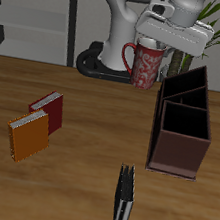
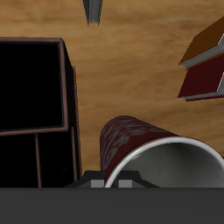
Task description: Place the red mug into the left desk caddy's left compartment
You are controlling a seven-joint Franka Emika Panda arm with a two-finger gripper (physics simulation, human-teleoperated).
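Note:
The red mug (image 1: 145, 65) with its pale floral pattern hangs in the air near the table's back, held at its rim by my gripper (image 1: 156, 49), which is shut on it. Its handle points away from the caddy. The left desk caddy (image 1: 184, 119), a dark maroon box with dividers, stands on the table just beside and below the mug, its compartments open upward. In the wrist view the mug (image 2: 138, 144) sits close under the camera with its white rim showing, next to the caddy (image 2: 35, 96).
A red book (image 1: 48, 110) and an orange book (image 1: 27, 134) stand upright on the table away from the caddy. A black book (image 1: 123, 197) stands near the front edge. The robot's base (image 1: 110, 61) is behind the mug.

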